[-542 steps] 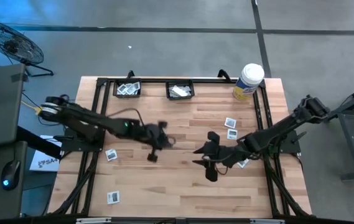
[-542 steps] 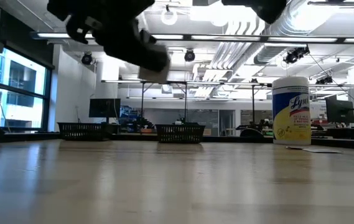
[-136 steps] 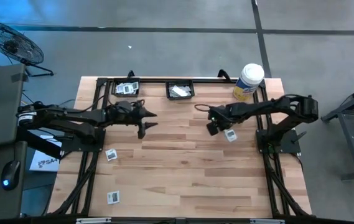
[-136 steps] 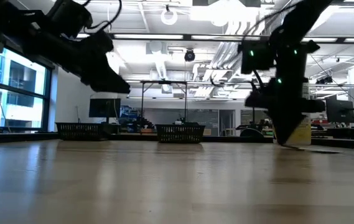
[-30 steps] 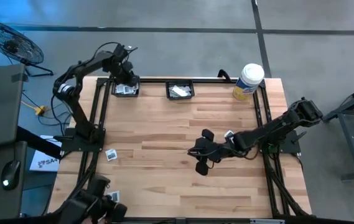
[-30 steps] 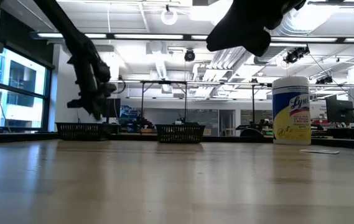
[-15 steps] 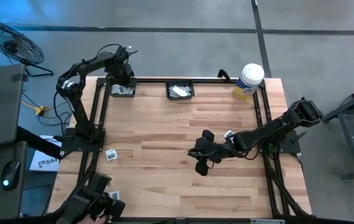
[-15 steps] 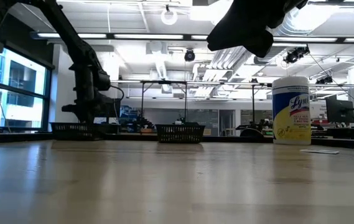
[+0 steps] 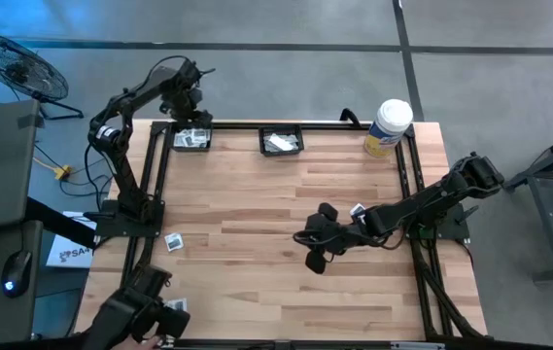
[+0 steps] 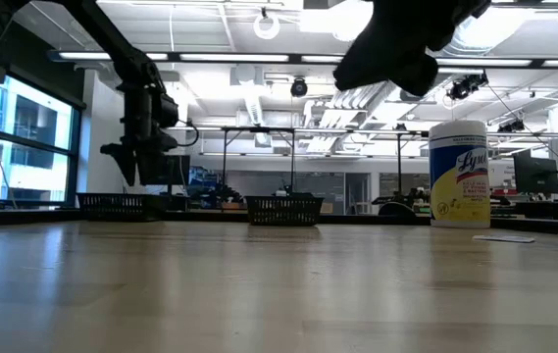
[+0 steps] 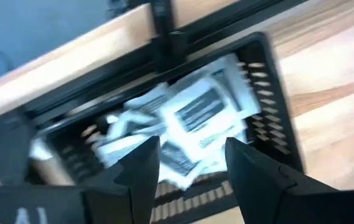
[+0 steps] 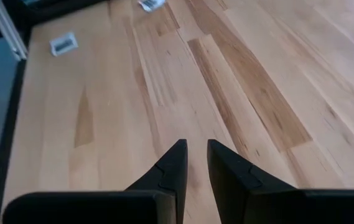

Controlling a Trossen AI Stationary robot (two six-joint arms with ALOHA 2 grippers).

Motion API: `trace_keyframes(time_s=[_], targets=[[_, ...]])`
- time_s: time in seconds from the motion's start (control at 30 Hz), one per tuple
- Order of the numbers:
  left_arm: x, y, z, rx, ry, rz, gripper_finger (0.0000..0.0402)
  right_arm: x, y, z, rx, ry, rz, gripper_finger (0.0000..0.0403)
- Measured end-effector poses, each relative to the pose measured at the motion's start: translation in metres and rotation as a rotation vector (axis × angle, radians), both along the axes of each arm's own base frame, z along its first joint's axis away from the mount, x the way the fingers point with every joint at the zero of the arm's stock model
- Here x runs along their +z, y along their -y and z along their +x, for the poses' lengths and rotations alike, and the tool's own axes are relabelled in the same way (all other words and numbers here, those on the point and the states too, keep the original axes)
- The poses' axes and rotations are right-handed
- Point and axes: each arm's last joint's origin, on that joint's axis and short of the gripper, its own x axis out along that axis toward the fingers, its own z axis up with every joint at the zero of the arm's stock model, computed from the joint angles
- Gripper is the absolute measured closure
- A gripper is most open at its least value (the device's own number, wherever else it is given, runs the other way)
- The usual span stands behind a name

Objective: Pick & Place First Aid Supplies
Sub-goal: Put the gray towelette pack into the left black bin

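Note:
The first aid supplies are small white packets. Several lie in the far-left black basket [image 9: 194,139] [image 11: 183,118], and more in the middle basket [image 9: 281,141]. Loose packets lie flat on the table at the left [image 9: 173,241] and beside the right arm [image 9: 359,209]. My left gripper [image 9: 189,109] [image 11: 189,146] hangs open above the far-left basket, pointing down, with nothing between its fingers. My right gripper [image 9: 313,250] [image 12: 195,146] hovers over the middle of the table, slanting down, its fingers a narrow gap apart with bare wood showing between them.
A white tub with a yellow label [image 9: 388,126] [image 10: 458,175] stands at the far right. A person's dark sleeve and hand [image 9: 140,313] reach in at the near left corner, by another packet [image 9: 179,308]. Black frame rails [image 9: 159,175] run along the table's edges.
My left gripper has tipped to point straight down, dipped to the far-left basket, and then risen clear above it. The person's arm at the near left corner has newly reached in. My right arm has moved lower.

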Motion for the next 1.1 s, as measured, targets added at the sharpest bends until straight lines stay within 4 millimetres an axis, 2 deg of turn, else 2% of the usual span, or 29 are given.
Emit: trace_keyframes(time_s=[0.13, 0.33, 0.5, 0.63, 0.83, 0.97, 1.1], targets=[[0.011, 0.002, -0.003, 0.015, -0.059, 0.038, 0.0223, -0.004, 0.002, -0.003, -0.035, -0.042, -0.001, 0.0348], [0.043, 0.019, -0.003, -0.008, 0.005, 0.133, 0.0223, -0.009, 0.006, -0.008, -0.079, -0.11, -0.053, 0.0348], [0.071, 0.055, 0.007, -0.097, 0.09, 0.278, 0.0223, -0.015, 0.011, -0.015, -0.163, -0.192, -0.033, 0.0348], [0.085, 0.092, 0.021, -0.213, 0.253, 0.389, 0.0223, -0.021, 0.015, -0.024, -0.235, -0.284, -0.035, 0.0348], [0.079, 0.156, 0.041, -0.442, 0.533, 0.413, 0.0223, -0.023, 0.023, -0.043, -0.322, -0.455, 0.037, 0.0348], [0.062, 0.198, 0.048, -0.572, 0.642, 0.404, 0.0223, -0.024, 0.028, -0.051, -0.39, -0.536, 0.085, 0.0347], [0.042, 0.232, 0.051, -0.667, 0.723, 0.374, 0.0223, -0.026, 0.032, -0.062, -0.409, -0.693, 0.143, 0.0347]])
